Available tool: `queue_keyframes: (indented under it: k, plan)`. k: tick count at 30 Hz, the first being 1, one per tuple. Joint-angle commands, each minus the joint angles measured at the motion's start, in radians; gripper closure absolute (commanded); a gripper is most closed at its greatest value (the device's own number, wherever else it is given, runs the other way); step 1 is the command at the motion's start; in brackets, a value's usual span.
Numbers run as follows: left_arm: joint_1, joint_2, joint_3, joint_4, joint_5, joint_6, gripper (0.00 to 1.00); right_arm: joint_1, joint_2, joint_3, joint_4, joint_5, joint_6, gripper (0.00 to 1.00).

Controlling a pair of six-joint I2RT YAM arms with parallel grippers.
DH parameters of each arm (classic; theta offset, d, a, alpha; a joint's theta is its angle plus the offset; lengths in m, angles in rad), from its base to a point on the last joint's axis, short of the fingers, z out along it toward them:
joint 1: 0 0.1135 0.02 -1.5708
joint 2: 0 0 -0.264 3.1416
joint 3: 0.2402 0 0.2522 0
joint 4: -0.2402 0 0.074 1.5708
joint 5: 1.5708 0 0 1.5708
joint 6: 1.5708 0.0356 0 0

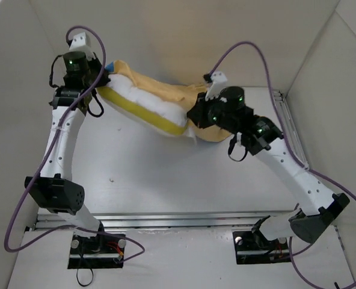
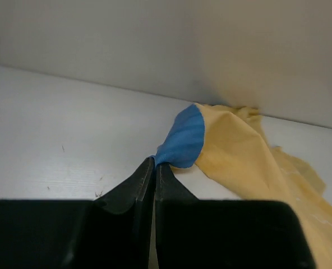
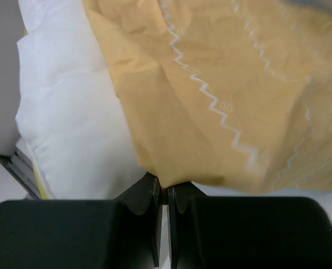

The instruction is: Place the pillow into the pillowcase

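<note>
two robot arms hold a pillowcase [image 1: 166, 90] stretched between them above a white table [image 1: 166, 180]. the left gripper [image 2: 155, 164] is closed tight, its fingertips pinching a blue corner of the cloth. the rest of the cloth, yellow-orange, trails off to the right of and beyond those fingers. the right gripper [image 3: 165, 188] is closed too, nipping the yellow-orange edge right at its tips, with the fabric spreading beyond them. the pillow [image 3: 70, 112], white and quilted, lies just left of and beyond the right fingers, touching the cloth and seemingly partly covered by it. holding two well-separated points likely keeps the case taut so it can be drawn over the pillow. how far inside the pillow sits cannot be told.
</note>
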Motion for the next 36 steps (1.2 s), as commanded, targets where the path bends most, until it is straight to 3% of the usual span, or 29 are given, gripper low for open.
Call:
queue_keyframes:
  k: [1, 2, 5, 8, 11, 16, 18, 20, 21, 22, 23, 24, 26, 28, 29, 30, 32, 33, 34, 36]
  plan:
    - [0.057, 0.028, 0.317, -0.154, 0.138, 0.048, 1.0, -0.102, 0.018, 0.252, 0.062, -0.208, -0.048, 1.0]
    - [0.057, 0.051, 0.458, -0.189, 0.146, 0.048, 1.0, -0.128, 0.038, 0.352, 0.042, -0.228, -0.046, 1.0]
    - [0.057, 0.076, 0.58, -0.251, 0.098, 0.048, 1.0, -0.152, 0.021, 0.507, -0.004, -0.289, -0.048, 1.0]
    - [0.089, -0.013, 0.507, -0.179, 0.048, 0.008, 1.0, -0.186, 0.0, 0.627, -0.007, -0.236, -0.065, 1.0]
    - [0.184, -0.128, 0.415, -0.038, 0.089, -0.09, 1.0, -0.285, 0.049, 0.74, -0.01, -0.205, -0.063, 1.0]
    - [0.194, -0.11, 0.572, -0.021, 0.124, -0.1, 1.0, -0.448, 0.203, 0.849, -0.009, -0.381, 0.026, 1.0]
    - [0.203, -0.16, 0.539, 0.029, 0.082, -0.109, 1.0, -0.52, 0.233, 0.865, -0.007, -0.415, 0.053, 1.0]
    - [0.203, -0.284, 0.285, 0.2, -0.094, -0.15, 1.0, -0.565, 0.253, 0.844, 0.002, -0.434, 0.058, 1.0]
    - [0.203, -0.304, 0.181, 0.235, -0.124, -0.17, 1.0, -0.57, 0.259, 0.822, 0.011, -0.424, 0.055, 1.0]
    - [0.203, -0.258, 0.201, 0.232, -0.127, -0.17, 1.0, -0.576, 0.279, 0.816, 0.022, -0.412, 0.053, 1.0]
    - [0.203, -0.205, 0.276, 0.098, -0.095, -0.149, 1.0, -0.582, 0.293, 0.81, 0.028, -0.415, 0.069, 1.0]
    - [0.203, -0.134, 0.475, 0.0, -0.077, -0.135, 1.0, -0.59, 0.308, 0.81, 0.03, -0.436, 0.075, 1.0]
    - [0.163, 0.026, 0.613, -0.177, -0.032, -0.114, 1.0, -0.57, 0.348, 0.799, 0.037, -0.47, 0.069, 1.0]
    - [0.11, 0.003, 0.526, -0.133, 0.003, -0.13, 1.0, -0.469, 0.36, 0.8, 0.04, -0.386, 0.027, 1.0]
    - [0.087, -0.025, 0.446, 0.028, 0.024, -0.133, 1.0, -0.435, 0.368, 0.832, 0.045, -0.366, 0.011, 1.0]
    - [0.057, -0.048, 0.369, 0.084, 0.023, -0.123, 1.0, -0.403, 0.4, 0.872, 0.045, -0.365, 0.006, 1.0]
    - [-0.024, -0.018, 0.463, 0.02, -0.044, -0.069, 1.0, -0.353, 0.434, 0.985, 0.045, -0.389, 0.023, 1.0]
    - [-0.033, 0.01, 0.614, -0.031, -0.052, -0.027, 1.0, -0.356, 0.449, 1.016, 0.042, -0.394, 0.027, 1.0]
    - [-0.033, 0.039, 0.661, -0.085, -0.116, -0.008, 1.0, -0.37, 0.443, 1.029, 0.042, -0.394, 0.038, 1.0]
    - [0.0, -0.016, 0.634, -0.087, -0.171, -0.001, 1.0, -0.407, 0.368, 0.994, 0.045, -0.394, 0.026, 1.0]
